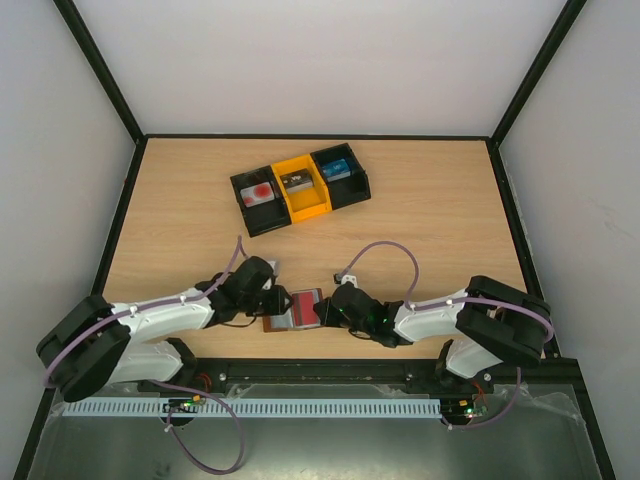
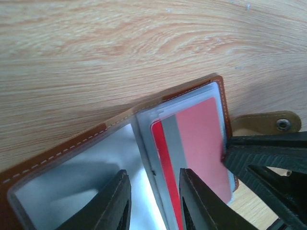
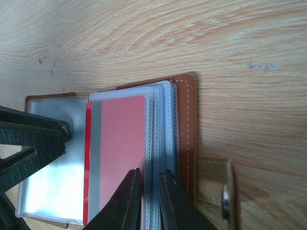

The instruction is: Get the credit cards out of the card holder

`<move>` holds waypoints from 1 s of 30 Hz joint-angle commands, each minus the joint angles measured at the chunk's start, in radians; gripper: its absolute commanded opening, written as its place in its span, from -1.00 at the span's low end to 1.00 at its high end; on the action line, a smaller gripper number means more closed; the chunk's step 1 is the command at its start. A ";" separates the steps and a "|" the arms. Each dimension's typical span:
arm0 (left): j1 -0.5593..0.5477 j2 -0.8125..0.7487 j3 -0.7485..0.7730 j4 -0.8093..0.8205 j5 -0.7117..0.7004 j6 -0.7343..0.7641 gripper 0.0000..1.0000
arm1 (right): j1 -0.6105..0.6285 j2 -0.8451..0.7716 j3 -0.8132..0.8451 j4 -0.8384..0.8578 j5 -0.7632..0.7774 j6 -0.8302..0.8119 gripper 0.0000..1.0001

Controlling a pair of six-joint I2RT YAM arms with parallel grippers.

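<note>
Brown leather shows around the card holder [image 3: 184, 124], which lies open on the wooden table [image 1: 440, 220], close to the near edge and between the two grippers. Its clear plastic sleeves [image 3: 160, 120] are stacked on one half. The red-pink card [image 3: 122, 143], with a grey stripe along one long side, sits in the top sleeve. The side tab [image 3: 211, 177] with its metal snap sticks out from the side of the holder.

The right gripper [image 3: 149, 175] has its fingers pressed almost together on the edge of the sleeve stack, just beside the card. The left gripper [image 2: 153, 175] is spread a little: the inner edge of the top sleeve shows between its fingers, and a gap is visible on both sides of it.

Well apart, at the far middle of the table, a black-and-yellow tray [image 1: 308, 212] holds a whitish card [image 1: 259, 192] with a red round mark in its left black compartment.
</note>
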 commanded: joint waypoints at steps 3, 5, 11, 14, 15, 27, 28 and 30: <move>0.045 -0.020 -0.101 0.152 0.055 -0.041 -0.32 | 0.007 0.035 -0.028 -0.080 -0.001 0.016 -0.78; 0.051 -0.036 -0.148 0.255 0.104 -0.068 -0.20 | 0.007 0.036 -0.034 -0.072 -0.004 0.020 -0.78; 0.051 -0.027 -0.202 0.412 0.130 -0.082 -0.14 | 0.006 0.020 -0.042 -0.067 0.004 0.025 -0.82; 0.052 -0.009 -0.197 0.450 0.135 -0.071 -0.18 | 0.006 0.003 -0.046 -0.072 0.011 0.029 -0.84; 0.053 -0.002 -0.192 0.457 0.135 -0.064 -0.20 | 0.006 -0.007 -0.044 -0.077 0.011 0.029 -0.84; 0.073 0.049 -0.158 0.470 0.152 -0.033 -0.21 | 0.006 -0.198 -0.034 -0.095 0.012 0.030 -0.68; 0.073 0.042 -0.157 0.461 0.158 -0.039 -0.20 | 0.006 -0.197 -0.031 -0.088 0.011 0.031 -0.67; 0.073 0.022 -0.166 0.427 0.166 -0.062 -0.16 | 0.007 -0.183 -0.023 -0.075 0.013 0.029 -0.67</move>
